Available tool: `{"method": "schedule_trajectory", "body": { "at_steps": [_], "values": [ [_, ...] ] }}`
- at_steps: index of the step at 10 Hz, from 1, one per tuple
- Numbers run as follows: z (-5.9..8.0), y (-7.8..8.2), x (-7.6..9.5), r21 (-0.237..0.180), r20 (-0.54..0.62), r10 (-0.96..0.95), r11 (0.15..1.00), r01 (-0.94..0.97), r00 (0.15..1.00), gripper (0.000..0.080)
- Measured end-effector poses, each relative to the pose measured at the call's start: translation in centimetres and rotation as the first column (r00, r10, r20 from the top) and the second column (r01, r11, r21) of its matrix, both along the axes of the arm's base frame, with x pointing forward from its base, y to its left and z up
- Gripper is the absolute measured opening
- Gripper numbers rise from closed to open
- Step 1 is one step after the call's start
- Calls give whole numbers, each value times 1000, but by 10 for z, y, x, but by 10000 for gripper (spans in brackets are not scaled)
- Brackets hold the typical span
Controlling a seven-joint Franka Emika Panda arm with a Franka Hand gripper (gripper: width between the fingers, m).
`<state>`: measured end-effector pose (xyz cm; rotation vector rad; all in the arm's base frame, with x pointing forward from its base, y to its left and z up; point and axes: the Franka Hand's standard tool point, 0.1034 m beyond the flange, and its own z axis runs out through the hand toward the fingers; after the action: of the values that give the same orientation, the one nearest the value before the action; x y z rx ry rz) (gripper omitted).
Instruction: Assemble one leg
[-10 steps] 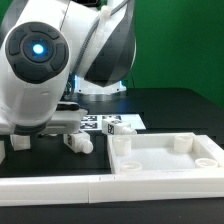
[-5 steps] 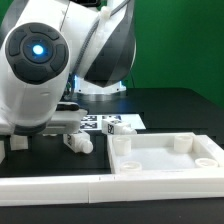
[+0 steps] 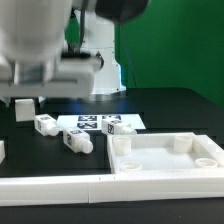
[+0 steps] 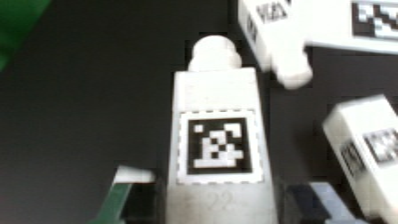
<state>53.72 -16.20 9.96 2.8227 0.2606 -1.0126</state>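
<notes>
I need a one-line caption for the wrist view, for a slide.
A tagged white leg lies lengthwise between the gripper fingers, other legs nearby.
</notes>
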Motion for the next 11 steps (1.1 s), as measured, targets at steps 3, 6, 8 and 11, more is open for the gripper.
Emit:
{"method": "schedule_trajectory", "body": {
  "at_steps": [3,6,8,11],
  "values": [
    [0,4,7,4,193,-8,1000,7,981,285],
    [30,82,41,68,415,-161,987,146,895,285],
    [45,118,70,78,529,-180,983,164,830,285],
    [49,111,81,98,679,-167,986,137,715,285]
  ]
}}
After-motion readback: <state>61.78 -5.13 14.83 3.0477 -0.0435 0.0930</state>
